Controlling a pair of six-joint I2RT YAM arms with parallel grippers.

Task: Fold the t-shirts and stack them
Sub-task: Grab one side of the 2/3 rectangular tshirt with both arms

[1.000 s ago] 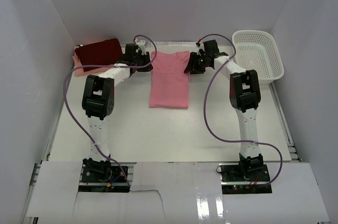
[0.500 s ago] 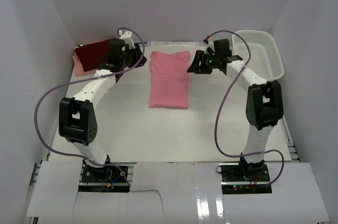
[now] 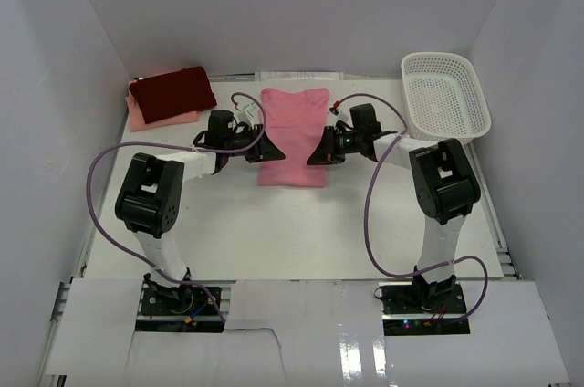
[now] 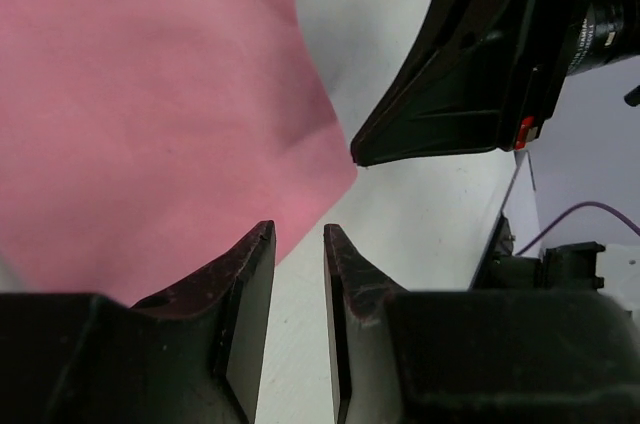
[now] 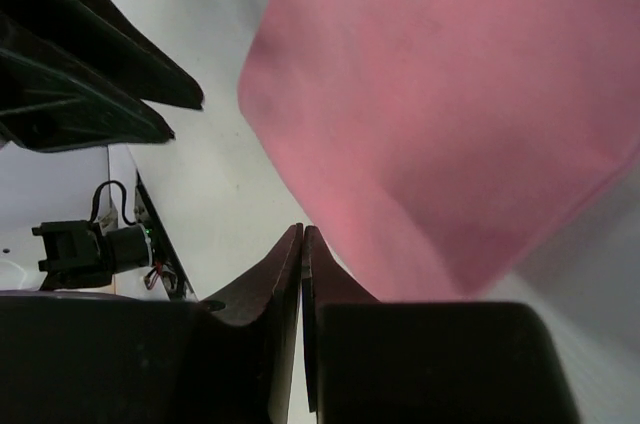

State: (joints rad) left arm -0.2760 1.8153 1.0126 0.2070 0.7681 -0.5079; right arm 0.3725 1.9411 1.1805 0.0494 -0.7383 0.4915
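The salmon-pink t-shirt (image 3: 294,136) lies flat near the middle of the table's (image 3: 274,223) far edge. The left hand (image 3: 259,153), narrowly open and empty, is at the shirt's near left corner. The right hand (image 3: 317,158), fingers pressed together, is at its near right corner.

White mesh basket (image 3: 444,95) at the far right corner, white table (image 3: 301,232), pale walls (image 3: 55,58)

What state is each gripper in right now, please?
Left gripper: slightly open, empty.
Right gripper: shut at the edge of the salmon-pink shirt; grip unclear.
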